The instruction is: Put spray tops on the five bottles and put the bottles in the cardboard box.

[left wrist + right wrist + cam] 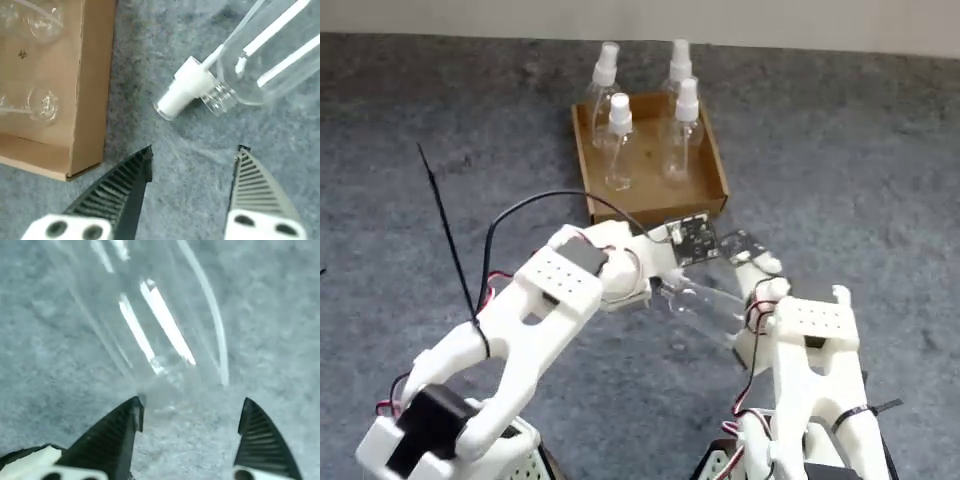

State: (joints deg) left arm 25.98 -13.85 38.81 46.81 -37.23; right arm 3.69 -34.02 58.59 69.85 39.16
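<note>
A clear bottle (pixel 705 300) lies on its side on the grey carpet between the two arms. In the left wrist view its open neck (pixel 220 97) is bare, and a white spray top (pixel 182 87) lies right beside it, not screwed on. My left gripper (pixel 195 151) is open just short of the neck and top, holding nothing. My right gripper (pixel 192 402) is open at the other end of the bottle (pixel 160 330), whose body lies just beyond the fingertips. The cardboard box (pixel 715 160) holds several upright bottles with spray tops (pixel 620 140).
The box's near wall (pixel 87 100) stands close beside my left gripper. A thin black cable tie (pixel 445 225) sticks up from my left arm. Open carpet extends left and right of the box.
</note>
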